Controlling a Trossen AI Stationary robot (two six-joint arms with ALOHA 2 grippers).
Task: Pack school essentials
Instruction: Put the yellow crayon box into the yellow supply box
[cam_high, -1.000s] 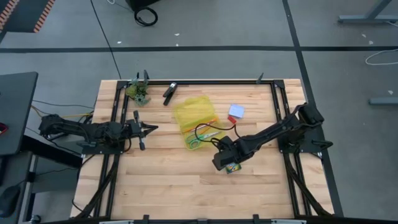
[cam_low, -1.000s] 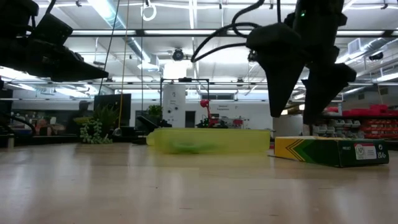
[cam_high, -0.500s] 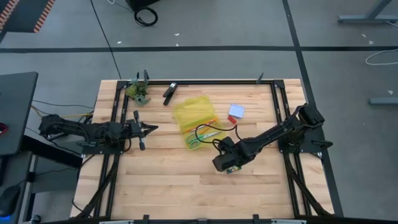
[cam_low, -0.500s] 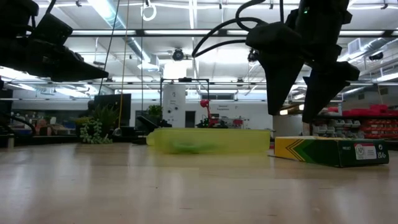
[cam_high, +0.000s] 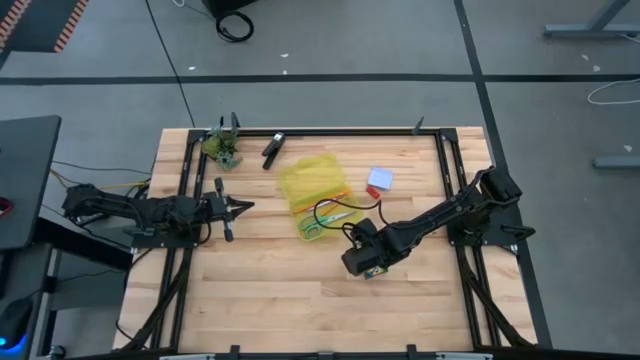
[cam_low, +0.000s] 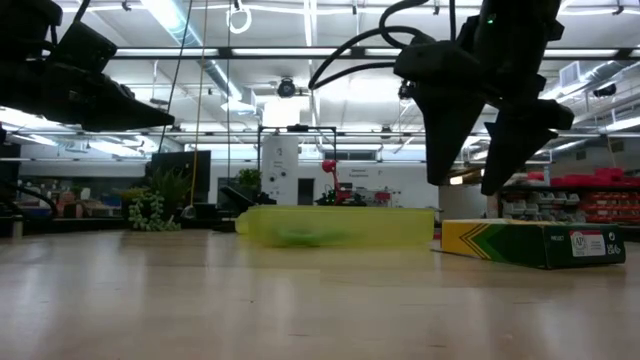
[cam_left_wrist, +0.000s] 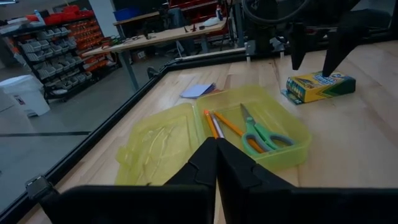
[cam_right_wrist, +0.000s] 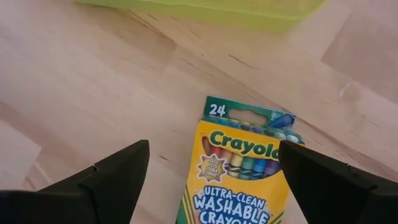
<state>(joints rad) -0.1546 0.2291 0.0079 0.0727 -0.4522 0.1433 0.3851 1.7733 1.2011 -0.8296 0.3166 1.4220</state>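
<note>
The green-yellow crayon box (cam_right_wrist: 244, 171) lies flat on the table (cam_high: 260, 290), to the right of the open yellow case (cam_high: 313, 188). My right gripper (cam_right_wrist: 213, 146) hovers open just above the box (cam_low: 535, 243), one finger on either side of its end, touching nothing (cam_low: 464, 188). In the case (cam_left_wrist: 236, 134) lie the green-handled scissors (cam_left_wrist: 262, 134) and orange pencils (cam_left_wrist: 231, 127). The pale blue notepad (cam_high: 380, 180) rests flat beyond the case. My left gripper (cam_high: 248, 206) is shut and waits at the table's left (cam_left_wrist: 216, 149).
A black clip-like object (cam_high: 272, 150) and a small green plant-like clump (cam_high: 222, 148) sit near the far edge. A black frame (cam_high: 440, 170) borders the work area. Bare wood extends toward the near edge. A black cable (cam_high: 330, 208) from the right arm loops over the case.
My right gripper has drifted slightly toward the table's left above the crayon box, staying open. The box has not moved.
</note>
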